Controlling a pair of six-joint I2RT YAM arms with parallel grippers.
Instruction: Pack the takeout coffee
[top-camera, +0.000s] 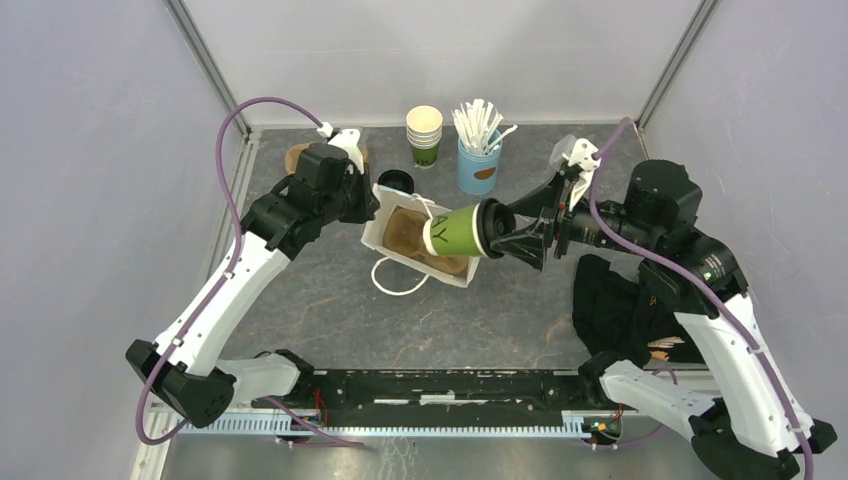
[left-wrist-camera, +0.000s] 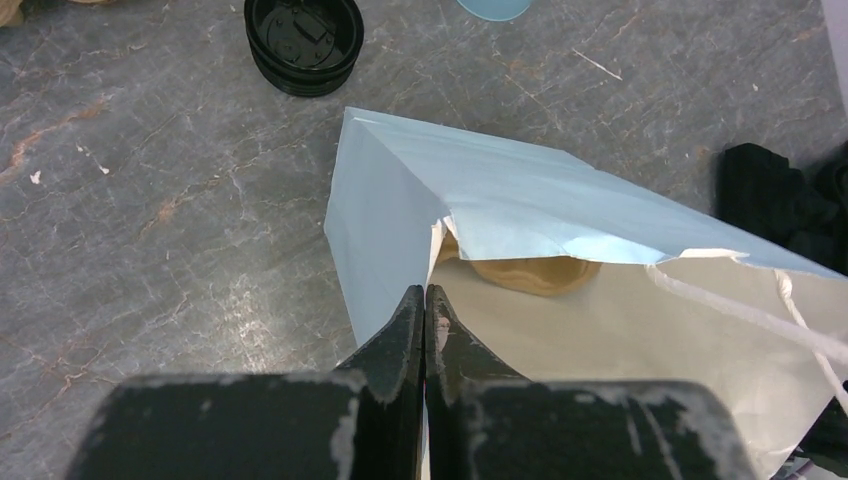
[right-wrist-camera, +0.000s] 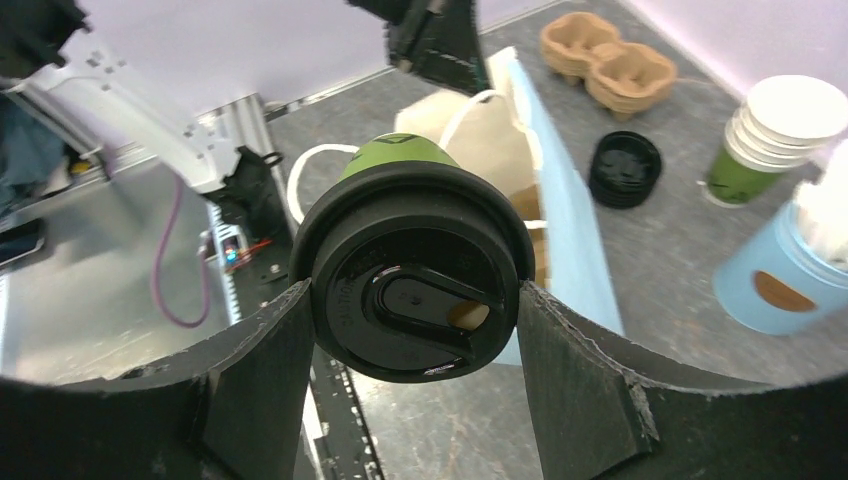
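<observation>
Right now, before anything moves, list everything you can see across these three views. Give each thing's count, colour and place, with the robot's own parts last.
takeout coffee: one, green with a black lid, on its side over the bag's mouth
paper bag: one, light blue with a white inside, mid-table
cardboard piece: one, brown, inside the bag
cup carrier: one, brown, back left
lid stack: one, black, behind the bag
lidless cups: one stack, green with cream rims, back centre
stirrer tub: one, blue, beside the cups
cloth: one, black, near right
table: one, grey
left gripper: one, black, pinching the bag's rim
right gripper: one, black, gripping the coffee's lid end
</observation>
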